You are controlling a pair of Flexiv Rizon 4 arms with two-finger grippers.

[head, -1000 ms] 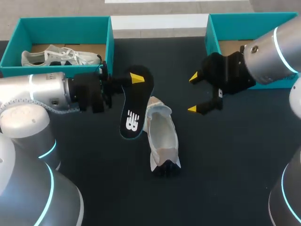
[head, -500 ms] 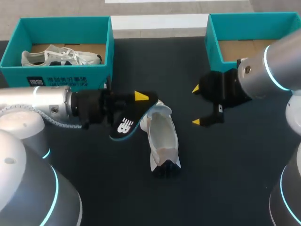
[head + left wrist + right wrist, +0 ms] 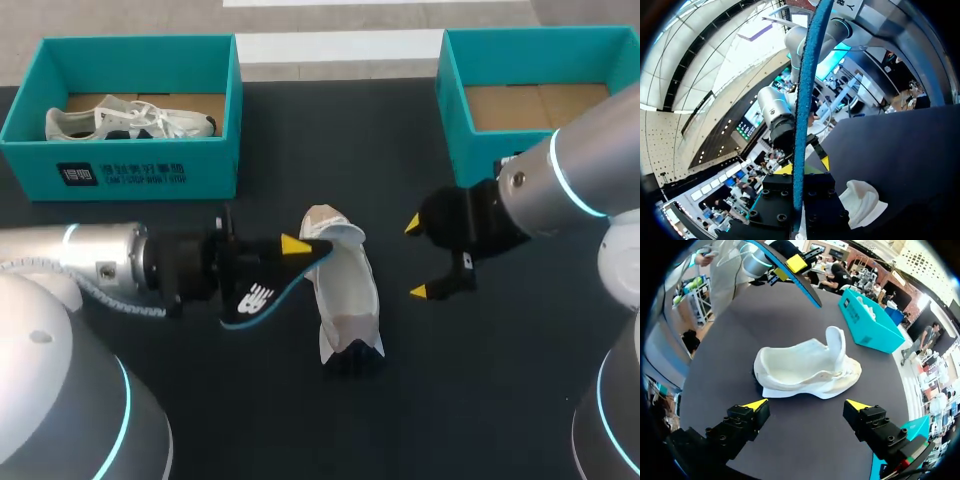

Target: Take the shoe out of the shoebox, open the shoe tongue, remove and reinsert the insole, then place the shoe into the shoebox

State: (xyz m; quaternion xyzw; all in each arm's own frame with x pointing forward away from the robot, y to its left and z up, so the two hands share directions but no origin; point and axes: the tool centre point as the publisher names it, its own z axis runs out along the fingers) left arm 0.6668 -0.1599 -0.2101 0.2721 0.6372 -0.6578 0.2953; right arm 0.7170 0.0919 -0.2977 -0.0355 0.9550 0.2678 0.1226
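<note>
A white shoe [image 3: 345,295] lies on the dark table with its opening facing up and its tongue [image 3: 330,222] lifted; the right wrist view has the shoe [image 3: 805,367] just ahead of the fingers. My left gripper [image 3: 285,258] is shut on a black insole with a blue edge [image 3: 255,292], held tilted just left of the shoe's opening. In the left wrist view the insole [image 3: 805,100] stands edge-on between the fingers of the left gripper [image 3: 801,167]. My right gripper [image 3: 418,258] hangs open to the right of the shoe, nothing between its fingers.
A teal shoebox [image 3: 120,172] at the back left holds a second white shoe [image 3: 130,120]. Another teal shoebox [image 3: 452,120] at the back right shows only its cardboard floor. Both stand behind the arms.
My left gripper brought the insole toward the front of the table and turned it from flat-facing to tilted, beside the shoe's opening. The right gripper came slightly forward and lower.
</note>
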